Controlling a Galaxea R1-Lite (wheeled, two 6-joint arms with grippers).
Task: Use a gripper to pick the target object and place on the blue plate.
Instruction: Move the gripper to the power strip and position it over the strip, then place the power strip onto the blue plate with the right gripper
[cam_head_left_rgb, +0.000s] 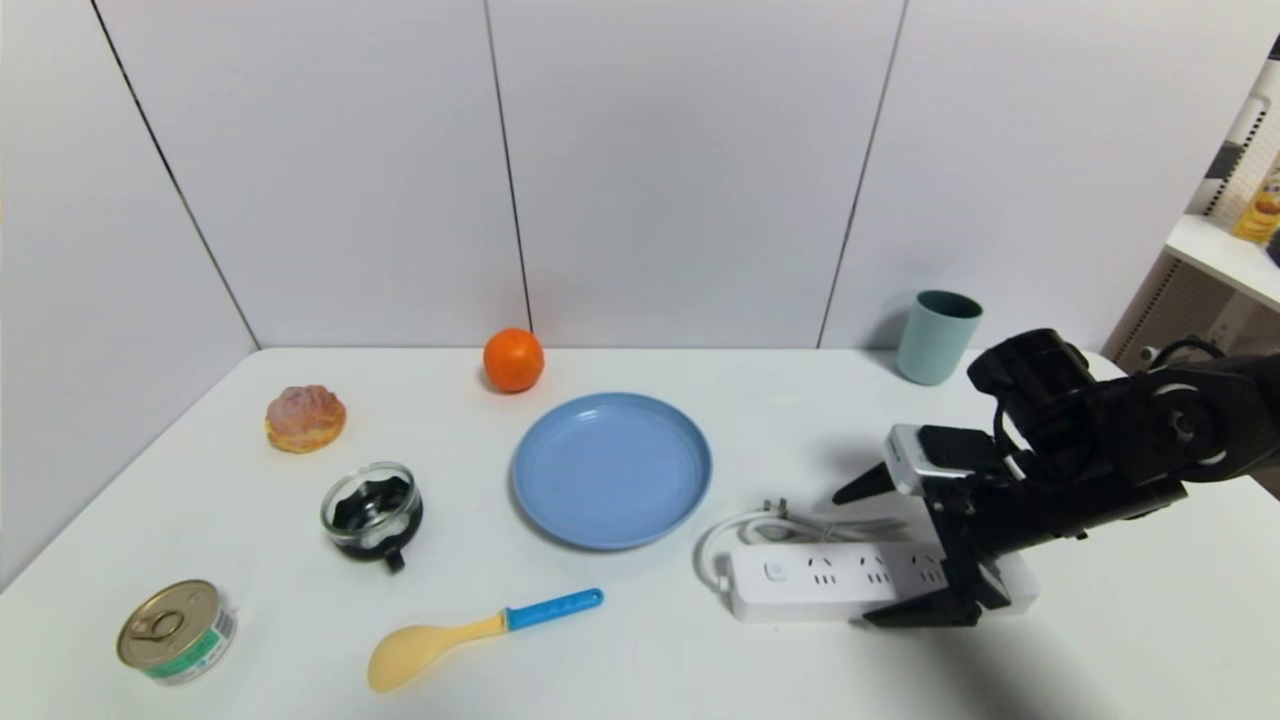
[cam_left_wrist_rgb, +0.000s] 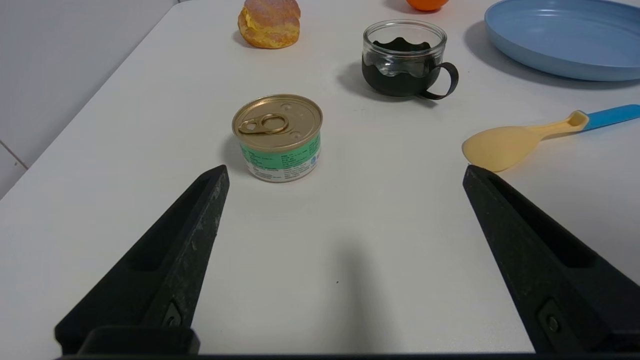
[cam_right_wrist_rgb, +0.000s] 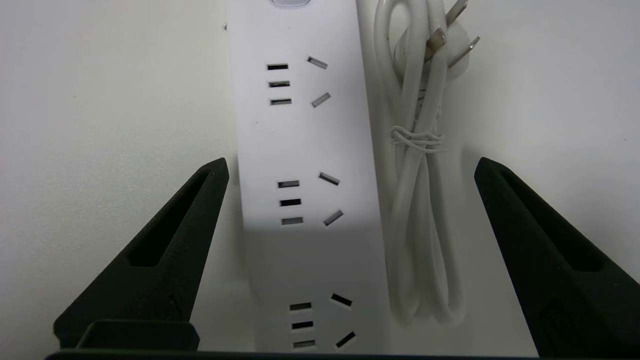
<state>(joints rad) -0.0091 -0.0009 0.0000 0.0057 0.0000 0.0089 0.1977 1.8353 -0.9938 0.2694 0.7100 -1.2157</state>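
Head view, blue plate (cam_head_left_rgb: 612, 470) empty, teal cup (cam_head_left_rgb: 938, 338) upright

The can (cam_left_wrist_rgb: 277, 137) bore a green band and a white one below it, both printed with small lettering too fine to make out. Its wrapper also carried a small blue mark (cam_left_wrist_rgb: 314, 160), its shape unclear. From the head view, a block of dark stripes or lines (cam_head_left_rgb: 222, 622) showed on the white part of that same label, likewise unreadable. No word, brand or number could be read anywhere.
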